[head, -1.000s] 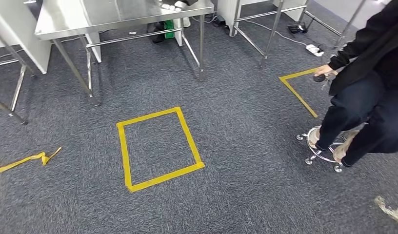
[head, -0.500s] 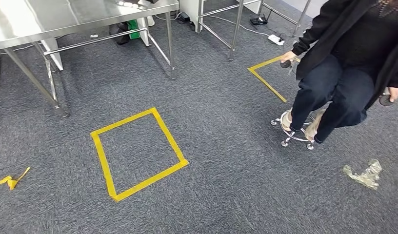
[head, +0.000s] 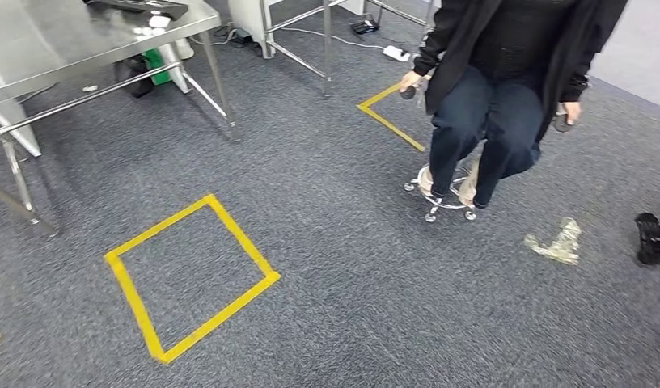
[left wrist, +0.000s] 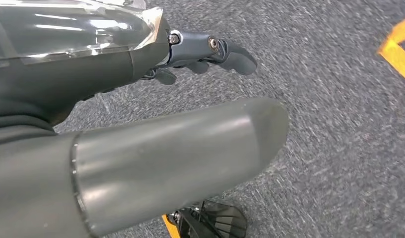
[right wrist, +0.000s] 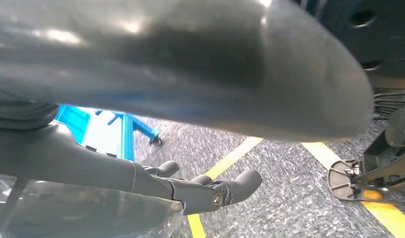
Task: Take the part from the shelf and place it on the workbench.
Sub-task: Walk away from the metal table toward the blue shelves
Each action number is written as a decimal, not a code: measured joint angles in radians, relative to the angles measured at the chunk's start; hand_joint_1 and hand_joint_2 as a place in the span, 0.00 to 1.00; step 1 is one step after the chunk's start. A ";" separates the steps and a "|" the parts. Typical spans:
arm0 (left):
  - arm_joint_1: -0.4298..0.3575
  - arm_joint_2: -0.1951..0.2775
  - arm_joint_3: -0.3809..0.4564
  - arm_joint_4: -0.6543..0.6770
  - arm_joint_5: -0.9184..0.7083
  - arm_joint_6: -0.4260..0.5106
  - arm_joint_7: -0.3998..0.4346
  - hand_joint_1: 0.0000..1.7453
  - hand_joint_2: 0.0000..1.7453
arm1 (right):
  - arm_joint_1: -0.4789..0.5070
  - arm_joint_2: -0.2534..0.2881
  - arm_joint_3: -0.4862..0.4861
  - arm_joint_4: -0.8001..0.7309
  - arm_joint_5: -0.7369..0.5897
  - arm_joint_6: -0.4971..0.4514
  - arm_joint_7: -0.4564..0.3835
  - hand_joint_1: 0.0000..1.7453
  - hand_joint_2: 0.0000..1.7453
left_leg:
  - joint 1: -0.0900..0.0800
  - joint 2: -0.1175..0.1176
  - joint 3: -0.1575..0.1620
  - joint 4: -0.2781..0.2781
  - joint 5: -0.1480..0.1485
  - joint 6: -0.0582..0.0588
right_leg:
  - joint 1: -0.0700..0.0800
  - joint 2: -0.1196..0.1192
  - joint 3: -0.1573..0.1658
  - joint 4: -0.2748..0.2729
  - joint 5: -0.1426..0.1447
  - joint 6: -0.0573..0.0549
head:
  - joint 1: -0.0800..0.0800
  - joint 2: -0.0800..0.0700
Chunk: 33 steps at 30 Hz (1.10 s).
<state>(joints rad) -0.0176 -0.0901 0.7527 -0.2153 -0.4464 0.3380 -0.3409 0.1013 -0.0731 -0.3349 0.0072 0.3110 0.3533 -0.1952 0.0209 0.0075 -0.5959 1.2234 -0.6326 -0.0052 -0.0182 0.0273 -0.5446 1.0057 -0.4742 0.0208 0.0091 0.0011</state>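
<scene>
A steel workbench point(head: 60, 44) stands at the far left of the head view, with a dark flat object point(head: 141, 6) on its far edge. My left hand point(left wrist: 116, 64) hangs over grey carpet in the left wrist view, its fingers point(left wrist: 225, 52) stretched out and holding nothing. In the right wrist view my right hand point(right wrist: 156, 183) also hangs above the carpet, fingers point(right wrist: 230, 188) extended and nothing in them.
A person point(head: 505, 73) in dark clothes sits on a wheeled stool point(head: 440, 194) ahead to the right. A yellow tape square point(head: 189, 275) marks the carpet at left, a tape corner point(head: 387, 121) lies further off. Crumpled plastic point(head: 557, 242) and a dark object point(head: 652, 238) lie right.
The camera has swung to the right: the workbench and tape square slid toward the left edge and the seated person came toward the middle. The crumpled plastic shifted in from the right edge.
</scene>
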 joint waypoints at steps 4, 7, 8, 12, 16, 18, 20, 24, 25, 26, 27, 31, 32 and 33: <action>0.001 0.002 0.000 0.000 0.001 0.000 0.001 0.00 0.00 | 0.002 -0.001 0.003 0.000 0.004 0.001 0.000 0.00 0.00 | 0.008 -0.074 0.057 -0.156 0.100 0.007 | 0.008 0.064 -0.004 0.011 -0.002 0.004 | -0.002 0.000; 0.000 0.002 0.000 0.001 0.001 0.000 0.002 0.00 0.00 | 0.003 -0.003 0.003 0.000 0.007 0.001 0.000 0.00 0.00 | 0.002 -0.082 0.067 -0.190 0.106 0.021 | 0.007 0.097 -0.024 0.011 0.003 0.022 | -0.001 0.000; -0.001 0.002 0.000 0.001 0.001 0.000 0.002 0.00 0.00 | 0.006 -0.002 0.003 0.001 0.008 0.001 0.000 0.00 0.00 | 0.001 -0.069 0.068 -0.194 0.109 0.029 | 0.005 0.097 -0.029 0.012 0.004 0.028 | -0.001 0.000; 0.000 0.003 0.000 0.001 0.002 0.001 0.001 0.00 0.00 | 0.005 -0.002 0.004 0.002 0.009 0.003 0.000 0.00 0.00 | 0.000 -0.013 0.071 -0.205 0.118 0.052 | 0.006 -0.001 -0.109 0.170 -0.071 0.027 | 0.007 0.000; 0.000 0.003 0.001 0.001 0.002 0.000 0.002 0.00 0.00 | 0.005 -0.003 0.006 0.002 0.012 0.003 0.000 0.00 0.00 | -0.002 0.045 0.070 -0.205 0.114 0.051 | -0.003 -0.022 -0.149 0.262 -0.095 0.050 | 0.009 0.000; 0.000 0.003 0.001 0.001 0.004 0.000 0.002 0.00 0.00 | 0.004 -0.006 0.011 0.001 0.016 0.003 -0.001 0.00 0.00 | -0.002 0.066 0.077 -0.205 0.110 0.045 | -0.005 -0.059 -0.069 0.119 -0.046 0.065 | 0.010 0.000; 0.001 0.003 0.004 0.001 0.008 0.002 0.002 0.00 0.00 | 0.000 -0.009 0.019 0.001 0.019 0.002 -0.001 0.00 0.00 | -0.007 0.086 0.087 -0.206 0.103 0.033 | 0.000 -0.100 -0.016 0.022 -0.015 0.059 | 0.010 0.000; -0.001 0.000 0.011 0.000 0.019 0.009 0.002 0.00 0.00 | -0.004 -0.011 0.034 0.001 0.026 -0.005 -0.002 0.00 0.00 | -0.006 0.098 0.104 -0.207 0.087 0.008 | -0.001 -0.075 -0.008 0.005 -0.004 0.028 | 0.005 0.000; -0.001 -0.002 0.014 0.000 0.021 0.011 0.003 0.00 0.00 | -0.004 -0.012 0.038 0.002 0.027 -0.007 -0.002 0.00 0.00 | -0.004 0.074 0.097 -0.183 0.067 0.004 | -0.007 -0.064 -0.006 0.001 0.000 0.019 | 0.003 0.000; 0.000 -0.003 0.017 0.000 0.022 0.013 0.003 0.00 0.00 | -0.005 -0.013 0.042 0.002 0.028 -0.009 -0.002 0.00 0.00 | -0.002 0.044 0.077 -0.138 0.037 0.001 | -0.012 -0.053 -0.004 -0.001 0.003 0.011 | 0.001 0.000; 0.002 -0.004 0.020 0.000 0.023 0.015 0.003 0.00 0.00 | -0.006 -0.013 0.045 0.002 0.028 -0.010 -0.002 0.00 0.00 | -0.001 0.014 0.048 -0.075 0.001 0.000 | -0.011 -0.042 -0.006 -0.001 0.004 0.006 | -0.001 0.000; 0.007 -0.008 0.024 0.000 0.024 0.021 0.003 0.00 0.00 | -0.011 -0.010 0.052 0.002 0.024 -0.023 -0.002 0.00 0.00 | 0.002 -0.011 -0.033 0.058 -0.022 -0.002 | -0.006 0.011 -0.007 0.001 0.006 0.000 | -0.002 0.000; 0.007 -0.008 0.024 0.000 0.024 0.021 0.003 0.00 0.00 | -0.011 -0.008 0.052 0.002 0.022 -0.027 -0.002 0.00 0.00 | 0.005 -0.016 -0.015 0.009 0.017 -0.003 | -0.006 0.025 -0.005 0.003 0.005 0.000 | -0.002 0.000; 0.007 -0.009 0.024 0.000 0.023 0.021 0.003 0.00 0.00 | -0.012 -0.007 0.053 0.002 0.019 -0.030 -0.002 0.00 0.00 | 0.010 -0.035 0.010 -0.055 0.056 -0.005 | -0.007 0.039 -0.006 0.006 0.004 0.003 | -0.002 0.000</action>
<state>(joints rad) -0.0104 -0.0990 0.7765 -0.2152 -0.4238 0.3594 -0.3384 0.0896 -0.0799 -0.2821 0.0088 0.3296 0.3237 -0.1972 0.0314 -0.0273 -0.5855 1.1680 -0.5763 -0.0102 -0.0250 0.0660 -0.5509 1.0116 -0.4701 0.0235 0.0067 0.0011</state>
